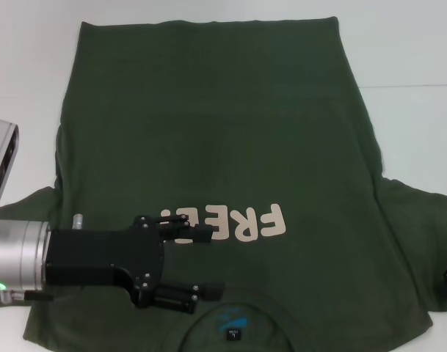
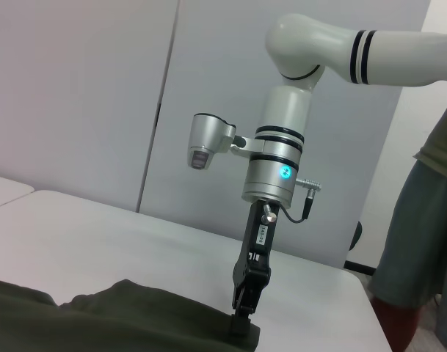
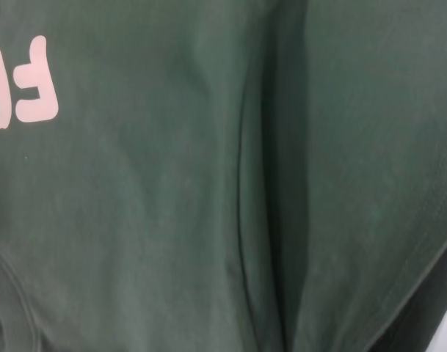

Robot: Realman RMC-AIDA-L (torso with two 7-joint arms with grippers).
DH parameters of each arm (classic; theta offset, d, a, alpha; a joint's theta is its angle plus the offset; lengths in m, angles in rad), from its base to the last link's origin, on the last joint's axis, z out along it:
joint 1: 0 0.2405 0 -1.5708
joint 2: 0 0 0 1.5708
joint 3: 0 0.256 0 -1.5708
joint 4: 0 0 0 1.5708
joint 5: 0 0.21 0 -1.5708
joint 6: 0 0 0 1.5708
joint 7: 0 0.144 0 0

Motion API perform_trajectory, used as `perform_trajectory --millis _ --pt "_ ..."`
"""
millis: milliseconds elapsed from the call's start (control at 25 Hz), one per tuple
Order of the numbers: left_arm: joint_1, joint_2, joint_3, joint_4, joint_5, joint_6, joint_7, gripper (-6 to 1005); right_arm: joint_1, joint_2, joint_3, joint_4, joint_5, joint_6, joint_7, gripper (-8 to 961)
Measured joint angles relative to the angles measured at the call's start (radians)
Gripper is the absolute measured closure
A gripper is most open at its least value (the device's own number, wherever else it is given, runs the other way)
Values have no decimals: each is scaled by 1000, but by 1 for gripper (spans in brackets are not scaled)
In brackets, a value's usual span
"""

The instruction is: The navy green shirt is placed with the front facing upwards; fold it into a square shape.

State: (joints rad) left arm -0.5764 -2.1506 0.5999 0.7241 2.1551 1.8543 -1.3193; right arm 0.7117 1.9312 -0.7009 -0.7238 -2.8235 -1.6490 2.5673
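Open left pincer (image 1: 197, 265) over smooth olive shirt (image 1: 223, 132).

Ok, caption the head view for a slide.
Left gripper, fingers open, over the navy green shirt spread face-up on the white table.

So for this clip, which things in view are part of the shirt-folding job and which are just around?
Part of the job:
- navy green shirt, spread front-up on the white table
- left gripper, open above the chest lettering
- right gripper, down at the shirt's right sleeve edge

Just around:
- person standing beyond the table
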Motion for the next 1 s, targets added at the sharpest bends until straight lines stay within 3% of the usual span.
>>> perform_trajectory --millis 240,1000 --pt "-1 0 0 0 0 -2 0 94 0 0 -8 0 -1 4 0 923" --pt "-8 0 1 -2 0 -17 0 92 3 -3 -11 -18 0 35 -12 933"
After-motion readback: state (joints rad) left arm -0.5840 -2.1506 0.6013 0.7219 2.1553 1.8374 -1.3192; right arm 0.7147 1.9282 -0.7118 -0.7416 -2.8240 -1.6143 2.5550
